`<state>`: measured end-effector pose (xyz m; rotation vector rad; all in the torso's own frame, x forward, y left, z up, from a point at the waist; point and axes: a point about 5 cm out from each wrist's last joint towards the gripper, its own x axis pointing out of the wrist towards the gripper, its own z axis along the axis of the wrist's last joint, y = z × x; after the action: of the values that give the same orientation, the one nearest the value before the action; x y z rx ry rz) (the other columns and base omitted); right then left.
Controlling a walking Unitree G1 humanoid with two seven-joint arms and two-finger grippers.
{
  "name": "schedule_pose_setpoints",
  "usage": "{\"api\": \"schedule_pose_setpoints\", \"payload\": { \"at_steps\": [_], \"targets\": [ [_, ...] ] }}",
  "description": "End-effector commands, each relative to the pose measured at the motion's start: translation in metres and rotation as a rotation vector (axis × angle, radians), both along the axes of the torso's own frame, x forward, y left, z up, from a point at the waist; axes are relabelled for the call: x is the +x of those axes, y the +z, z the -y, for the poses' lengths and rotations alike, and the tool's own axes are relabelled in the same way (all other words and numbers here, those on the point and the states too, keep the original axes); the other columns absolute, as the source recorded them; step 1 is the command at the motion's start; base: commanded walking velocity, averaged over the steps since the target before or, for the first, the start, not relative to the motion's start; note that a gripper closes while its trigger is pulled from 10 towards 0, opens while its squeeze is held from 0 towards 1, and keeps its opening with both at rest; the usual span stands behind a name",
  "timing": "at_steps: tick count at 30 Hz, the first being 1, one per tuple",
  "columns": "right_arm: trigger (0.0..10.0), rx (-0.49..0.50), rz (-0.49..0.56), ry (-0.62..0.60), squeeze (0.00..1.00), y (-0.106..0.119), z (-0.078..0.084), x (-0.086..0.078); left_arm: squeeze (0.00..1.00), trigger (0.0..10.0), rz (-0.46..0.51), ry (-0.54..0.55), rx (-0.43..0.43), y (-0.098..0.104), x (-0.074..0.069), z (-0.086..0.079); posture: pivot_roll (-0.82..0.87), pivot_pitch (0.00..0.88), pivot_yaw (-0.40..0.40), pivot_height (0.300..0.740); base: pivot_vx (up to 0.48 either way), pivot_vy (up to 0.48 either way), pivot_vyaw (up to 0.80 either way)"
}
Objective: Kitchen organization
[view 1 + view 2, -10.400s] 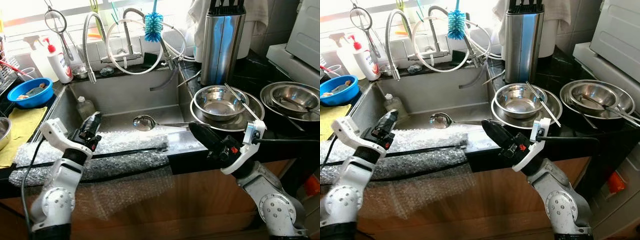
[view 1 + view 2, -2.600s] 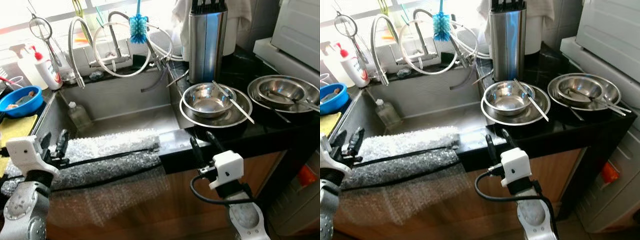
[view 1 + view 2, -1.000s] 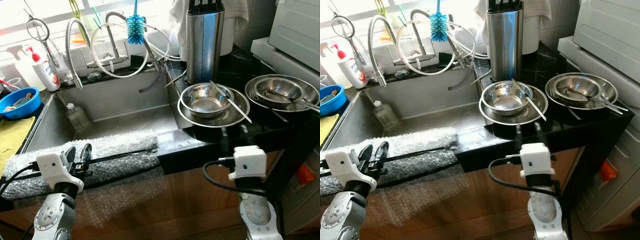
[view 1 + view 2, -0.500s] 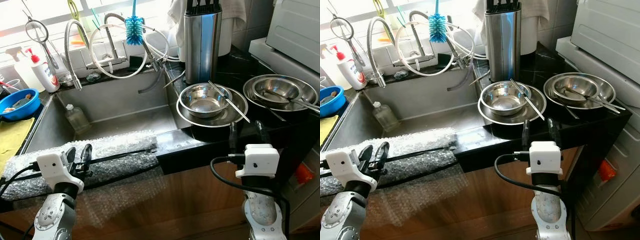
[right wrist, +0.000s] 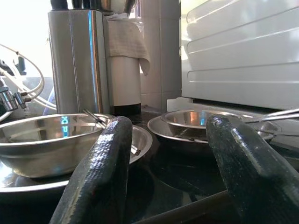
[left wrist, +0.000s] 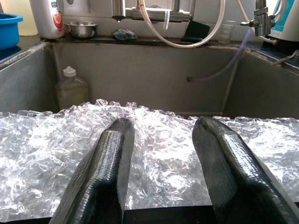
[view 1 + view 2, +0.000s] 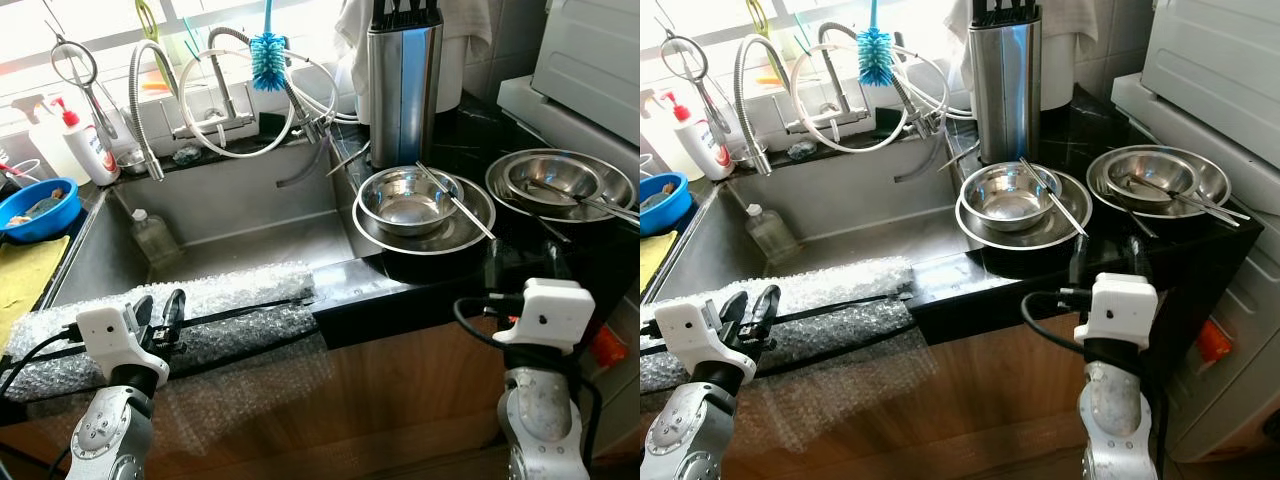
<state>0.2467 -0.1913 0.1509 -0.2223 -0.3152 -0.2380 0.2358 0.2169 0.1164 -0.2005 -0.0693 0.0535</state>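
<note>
Your left tool (image 7: 156, 306) hovers at the sink's front edge over the bubble wrap (image 7: 230, 300) — fingers spread wide, holding nothing. Your right tool (image 7: 520, 258) sits at the worktop's front edge, also wide and empty — pointed between the two stacks of steel bowls: nearer stack (image 7: 410, 200), and another (image 7: 565, 180) toward the worktop's right end.
</note>
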Motion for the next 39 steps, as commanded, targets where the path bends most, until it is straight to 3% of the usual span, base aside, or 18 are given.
{"api": "schedule_pose_setpoints", "payload": {
  "at_steps": [1, 18, 35, 36, 37, 38, 39],
  "targets": [
    [10.0, 0.028, -0.020, 0.000, 0.00, -0.003, -0.001, 0.004, 0.00, 10.0, 0.002, 0.005, 0.033, 0.001, 0.001, -0.003, -0.12, 0.000, 0.178, 0.740, 0.000, 0.000, 0.00],
    [10.0, 0.064, -0.065, 0.102, 0.00, -0.010, -0.007, 0.020, 0.00, 10.0, 0.014, 0.002, 0.036, 0.003, 0.003, -0.001, -0.11, 0.000, 0.177, 0.740, 0.000, 0.000, 0.00],
    [10.0, 0.048, -0.049, 0.097, 0.00, -0.007, -0.002, 0.026, 0.00, 10.0, 0.015, 0.001, 0.034, 0.004, 0.003, 0.001, -0.11, 0.000, 0.174, 0.740, 0.000, 0.000, 0.00],
    [8.5, 0.048, -0.047, 0.098, 0.00, -0.006, -0.002, 0.027, 0.00, 10.0, 0.015, 0.001, 0.034, 0.004, 0.003, 0.001, -0.11, 0.000, 0.174, 0.740, 0.000, 0.000, 0.00],
    [5.8, 0.048, -0.045, 0.098, 0.00, -0.006, -0.002, 0.027, 0.00, 10.0, 0.015, 0.001, 0.034, 0.004, 0.003, 0.001, -0.11, 0.000, 0.174, 0.740, 0.000, 0.000, 0.00],
    [5.8, 0.048, -0.045, 0.098, 0.00, -0.006, -0.002, 0.027, 0.00, 10.0, 0.015, 0.001, 0.034, 0.004, 0.003, 0.001, -0.11, 0.000, 0.174, 0.740, 0.000, 0.000, 0.00],
    [3.7, 0.049, -0.043, 0.099, 0.00, -0.006, -0.002, 0.028, 0.00, 10.0, 0.014, 0.000, 0.033, 0.004, 0.003, 0.002, -0.11, 0.000, 0.174, 0.740, 0.000, 0.000, 0.00]
  ]
}}
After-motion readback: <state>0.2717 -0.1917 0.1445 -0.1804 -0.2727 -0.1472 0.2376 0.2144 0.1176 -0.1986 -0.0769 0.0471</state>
